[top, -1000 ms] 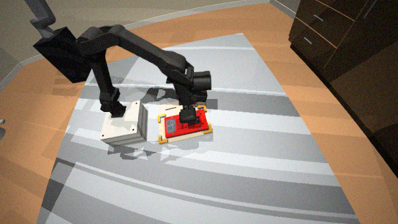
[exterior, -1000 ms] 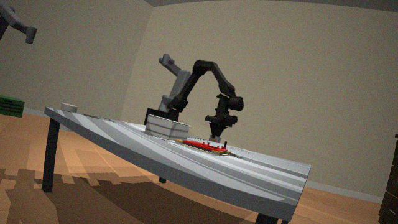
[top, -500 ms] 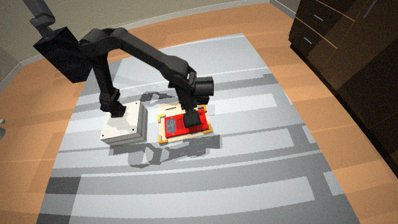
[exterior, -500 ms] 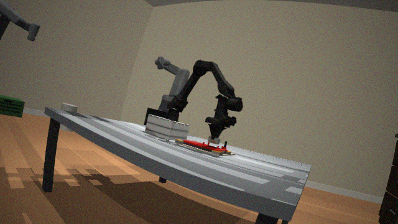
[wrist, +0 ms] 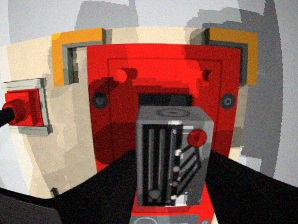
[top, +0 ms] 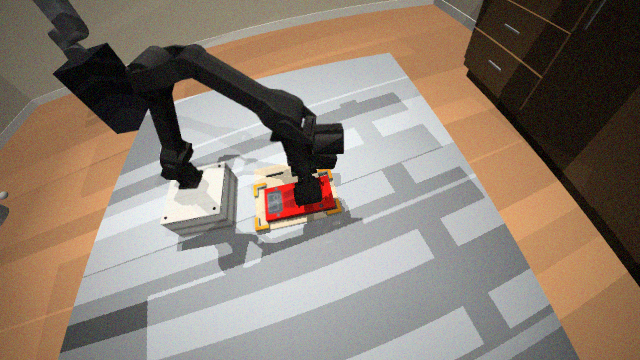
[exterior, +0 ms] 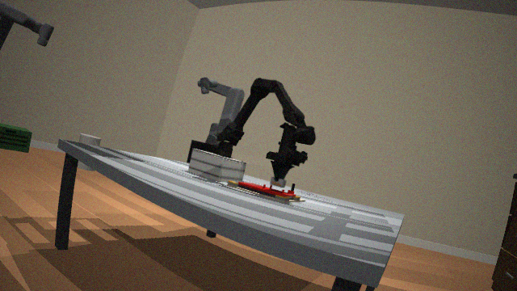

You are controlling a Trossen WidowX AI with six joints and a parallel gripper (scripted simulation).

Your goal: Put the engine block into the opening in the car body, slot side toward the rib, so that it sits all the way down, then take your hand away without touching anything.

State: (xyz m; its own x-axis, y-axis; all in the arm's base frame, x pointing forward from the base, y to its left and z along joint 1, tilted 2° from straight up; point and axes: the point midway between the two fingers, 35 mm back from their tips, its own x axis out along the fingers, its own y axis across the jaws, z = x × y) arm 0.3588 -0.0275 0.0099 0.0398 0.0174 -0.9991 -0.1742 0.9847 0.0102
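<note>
The red car body (top: 280,202) (exterior: 262,189) (wrist: 160,70) lies flat on a cream board (top: 272,175) (wrist: 40,156) with orange corner brackets, near the middle of the table. My gripper (top: 306,192) (exterior: 279,178) (wrist: 170,157) points straight down over the body and is shut on the grey engine block (exterior: 278,183) (wrist: 174,159). The block, ribbed with a small red cap, is upright at the body's dark opening (wrist: 160,99) and covers most of it. I cannot tell how deep it sits. In the top view the gripper hides the block.
A small red part in a grey frame (wrist: 20,106) sits on the board beside the car body. The arm's white base box (top: 200,200) (exterior: 216,166) stands close to the board. A dark cabinet (top: 550,65) stands beyond the table's edge.
</note>
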